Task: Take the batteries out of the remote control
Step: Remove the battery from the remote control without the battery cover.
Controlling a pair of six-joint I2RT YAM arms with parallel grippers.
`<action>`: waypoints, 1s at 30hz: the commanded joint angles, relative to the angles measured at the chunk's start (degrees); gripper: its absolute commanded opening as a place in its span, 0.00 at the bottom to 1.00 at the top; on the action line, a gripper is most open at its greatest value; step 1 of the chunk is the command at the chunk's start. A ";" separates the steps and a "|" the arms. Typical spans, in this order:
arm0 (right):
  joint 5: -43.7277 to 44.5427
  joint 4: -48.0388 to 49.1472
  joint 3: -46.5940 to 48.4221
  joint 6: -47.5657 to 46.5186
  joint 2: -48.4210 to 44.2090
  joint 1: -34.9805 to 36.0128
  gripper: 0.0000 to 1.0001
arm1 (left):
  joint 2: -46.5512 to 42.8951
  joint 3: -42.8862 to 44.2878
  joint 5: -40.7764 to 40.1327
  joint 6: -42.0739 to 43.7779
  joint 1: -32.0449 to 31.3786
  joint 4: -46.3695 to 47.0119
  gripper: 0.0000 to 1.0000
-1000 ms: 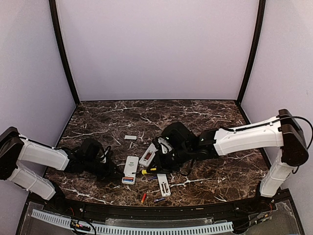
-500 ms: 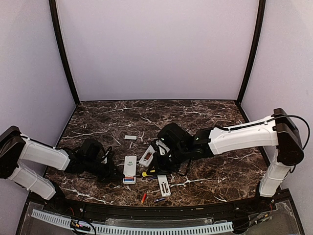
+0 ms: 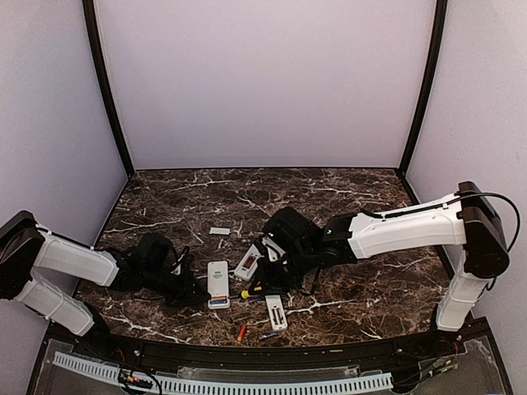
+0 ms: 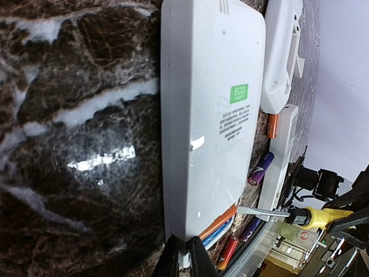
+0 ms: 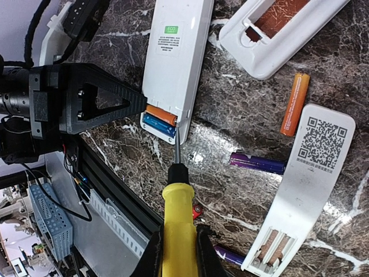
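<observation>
**Near edge.** On the dark marble table (image 3: 370, 288), two batteries lie loose close to the front edge. They are a loose red cell (image 3: 241, 332) and, just to its right, a loose blue cell (image 3: 268, 336).

**Just beyond.** A QR-labelled remote (image 5: 308, 167) lies back up, with the compartment at its near end open. A loose violet cell (image 5: 256, 163) lies just beside its left edge, and a loose orange cell (image 5: 294, 104) lies near its far end.

**Left of these.** The remote control (image 5: 176, 52) lies back up with its cover off. Its near-end compartment holds two batteries side by side: a seated orange cell (image 5: 161, 113) and, at the very end, a seated blue cell (image 5: 158, 123).

**Left gripper.** The left gripper (image 4: 184, 254) meets the remote control at its near left corner. Its fingers stand almost together with a sliver of white casing between them, closing on the remote's edge.

**Right gripper.** The right gripper (image 5: 177, 234) is clamped on a screwdriver (image 5: 176, 196), with one finger on either side of the yellow handle. The shaft reaches to the remote control's near right corner. Its tip is at the compartment's rim, beside the two seated cells.

**Farther.** Just right of the remote control's far half, an open remote (image 5: 277, 29) lies tilted with its reddish bay exposed.

**Farthest.** A small white cover plate (image 3: 219, 231) lies flat, well apart from the rest.
</observation>
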 commanded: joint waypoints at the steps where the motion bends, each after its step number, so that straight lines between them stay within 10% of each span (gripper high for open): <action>1: 1.41 -1.12 2.05 -0.90 1.16 0.67 0.00 | 1.72 -0.28 -1.16 0.70 -0.31 -2.15 0.07; 30: -8.31 21.20 -4.55 -4.04 -1.56 -0.07 0.00 | 2.93 0.10 -0.61 0.31 -0.87 -0.61 0.00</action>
